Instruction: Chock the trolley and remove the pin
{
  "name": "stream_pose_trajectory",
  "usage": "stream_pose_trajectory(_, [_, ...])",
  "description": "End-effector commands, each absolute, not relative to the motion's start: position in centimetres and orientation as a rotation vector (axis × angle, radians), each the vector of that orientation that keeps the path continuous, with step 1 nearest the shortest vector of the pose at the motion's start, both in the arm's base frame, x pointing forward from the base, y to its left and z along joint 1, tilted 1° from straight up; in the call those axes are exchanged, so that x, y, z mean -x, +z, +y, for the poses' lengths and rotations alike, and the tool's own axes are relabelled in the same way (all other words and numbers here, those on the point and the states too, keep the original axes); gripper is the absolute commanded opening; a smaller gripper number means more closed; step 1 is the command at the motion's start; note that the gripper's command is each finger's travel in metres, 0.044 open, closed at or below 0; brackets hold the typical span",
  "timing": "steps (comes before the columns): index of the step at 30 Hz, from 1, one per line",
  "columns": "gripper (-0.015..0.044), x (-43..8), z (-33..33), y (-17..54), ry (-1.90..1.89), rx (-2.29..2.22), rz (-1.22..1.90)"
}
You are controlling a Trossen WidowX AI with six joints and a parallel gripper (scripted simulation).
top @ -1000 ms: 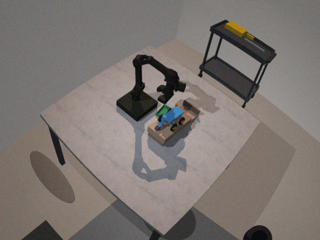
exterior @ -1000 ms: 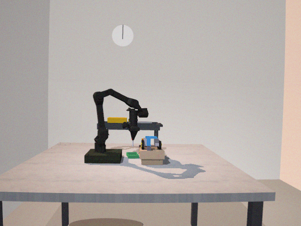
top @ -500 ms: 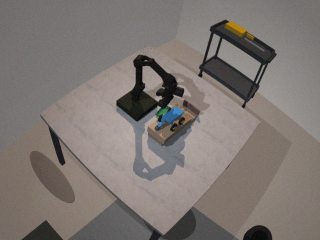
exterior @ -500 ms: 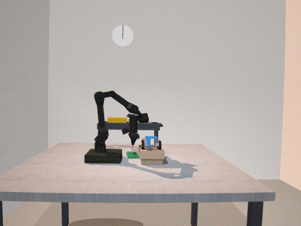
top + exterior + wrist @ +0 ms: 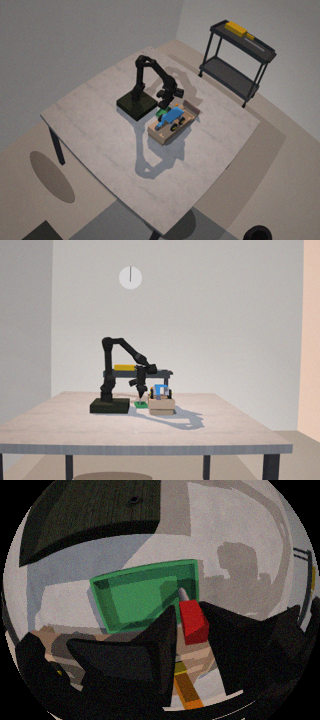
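Near the centre of the wrist view, I have the gripper (image 5: pixel 162 105) (image 5: pixel 140 396) (image 5: pixel 187 608) narrowly parted, with a sliver of space beside the red head of the stop pin (image 5: pixel 140 401) (image 5: pixel 194 625) between its fingers. The pin's grey shank points down into the green tray (image 5: pixel 157 113) (image 5: pixel 144 406) (image 5: pixel 145 569). Right of the tray in the exterior view, the blue trolley (image 5: pixel 173 114) (image 5: pixel 160 386) stands on the ramp (image 5: pixel 166 139) (image 5: pixel 161 405) (image 5: pixel 107 637). The chock's orange handle (image 5: pixel 176 105) (image 5: pixel 151 388) (image 5: pixel 187 687) shows at the wrist view's lower centre; its wheel contact I can't tell.
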State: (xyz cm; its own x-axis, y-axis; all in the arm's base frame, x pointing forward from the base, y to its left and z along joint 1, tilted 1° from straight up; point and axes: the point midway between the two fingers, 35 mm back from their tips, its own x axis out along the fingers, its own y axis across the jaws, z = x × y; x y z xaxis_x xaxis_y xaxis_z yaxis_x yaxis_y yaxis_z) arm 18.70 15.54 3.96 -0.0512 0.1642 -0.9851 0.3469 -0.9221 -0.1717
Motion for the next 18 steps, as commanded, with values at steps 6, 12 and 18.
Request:
stream_pose_trajectory(6, [0.019,-18.9,15.1,3.8,-2.118,-2.071,0.564])
stream_pose_trajectory(12, [0.019,-19.0,14.7,3.6,-2.118,-2.071,0.564])
stream_pose_trajectory(18, [0.019,-19.2,14.3,3.5,-2.118,-2.071,0.564])
